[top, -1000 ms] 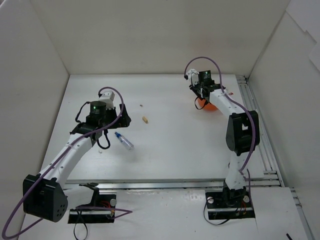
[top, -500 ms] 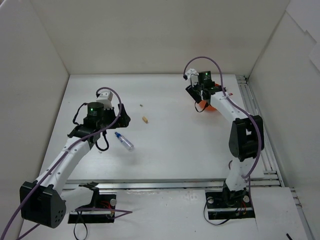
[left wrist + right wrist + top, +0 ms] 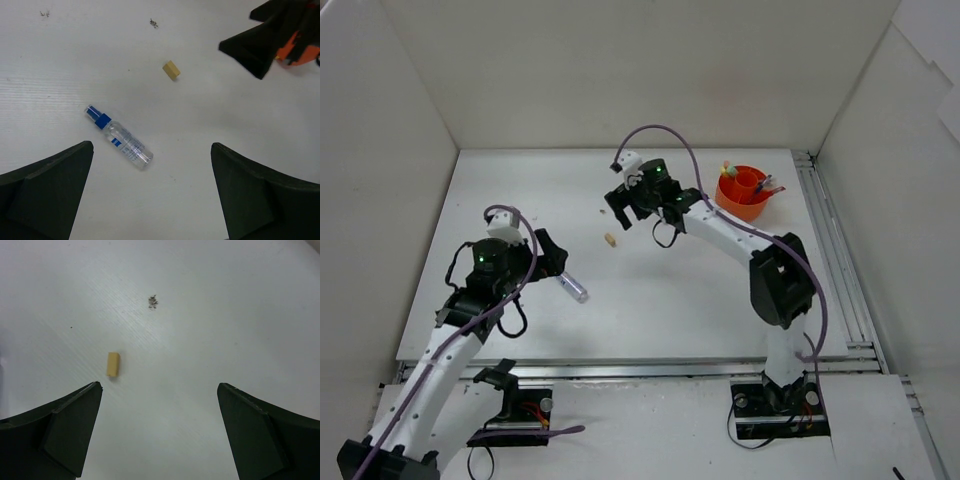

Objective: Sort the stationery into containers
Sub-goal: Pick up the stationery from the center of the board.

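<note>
White tabletop, boxed in by pale walls on three sides. Right gripper (image 3: 157, 390): jaws spread wide, nothing between them, hovering over bare table. Left gripper (image 3: 151, 147): likewise released and empty.

Risks from here, judging by the layout. If lowered straight down, likely lands a finger on the beige stub (image 3: 113, 364) or knocks it aside instead of straddling it; needs a shift toward it first. Could also lose the stub, small and low by the look of it, through a slip or flip on closing. Might set the blue-capped clear tube (image 3: 120, 137) rolling with any brush of a finger, given its round body. Could clash with the other arm if lowered together, given such neighbouring targets.

Outward from the right claw: stub lying flat, up and to the left of the gap's middle in the wrist view. Past it, a small cluster of dark specks (image 3: 153, 301). Under the left claw: tube on its side and slanted, cap toward the upper left of that wrist view, slightly left of the gap's middle. Furthest out, near the table's far right corner, the orange pot (image 3: 740, 208), upright, several pens and highlighters already standing in it, well apart from both loose pieces. Looks close to done: only these two visible loose on the table.
</note>
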`<action>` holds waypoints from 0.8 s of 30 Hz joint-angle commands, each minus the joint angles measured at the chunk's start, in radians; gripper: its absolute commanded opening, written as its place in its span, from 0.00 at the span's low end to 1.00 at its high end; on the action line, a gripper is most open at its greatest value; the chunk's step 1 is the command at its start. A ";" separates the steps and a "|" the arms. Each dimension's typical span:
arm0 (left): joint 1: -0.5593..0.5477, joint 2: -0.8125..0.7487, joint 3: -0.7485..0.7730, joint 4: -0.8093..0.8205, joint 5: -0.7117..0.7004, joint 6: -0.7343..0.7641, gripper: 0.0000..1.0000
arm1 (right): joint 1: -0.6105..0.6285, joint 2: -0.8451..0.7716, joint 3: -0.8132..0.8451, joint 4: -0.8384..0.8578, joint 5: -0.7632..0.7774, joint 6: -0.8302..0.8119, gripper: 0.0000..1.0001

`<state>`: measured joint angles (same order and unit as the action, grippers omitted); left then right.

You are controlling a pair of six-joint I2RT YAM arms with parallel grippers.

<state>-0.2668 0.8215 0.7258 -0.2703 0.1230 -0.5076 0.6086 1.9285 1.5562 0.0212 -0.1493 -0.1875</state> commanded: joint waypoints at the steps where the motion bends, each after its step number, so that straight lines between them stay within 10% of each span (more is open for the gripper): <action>1: -0.002 -0.122 -0.015 -0.020 -0.039 -0.048 1.00 | 0.048 0.102 0.094 0.040 -0.006 0.103 0.98; 12: -0.002 -0.301 -0.072 -0.098 -0.077 -0.086 1.00 | 0.112 0.340 0.255 -0.015 0.134 0.302 0.93; 15: -0.002 -0.297 -0.078 -0.102 -0.079 -0.088 1.00 | 0.125 0.362 0.268 -0.015 0.174 0.318 0.80; 21: -0.002 -0.292 -0.091 -0.086 -0.077 -0.089 1.00 | 0.132 0.353 0.263 -0.015 0.235 0.316 0.10; 24: -0.002 -0.300 -0.106 -0.081 -0.089 -0.092 1.00 | 0.134 0.290 0.231 -0.015 0.283 0.296 0.00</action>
<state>-0.2668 0.5167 0.6128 -0.3969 0.0521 -0.5850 0.7349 2.3207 1.7802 -0.0120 0.0460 0.1150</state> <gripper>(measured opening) 0.996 0.056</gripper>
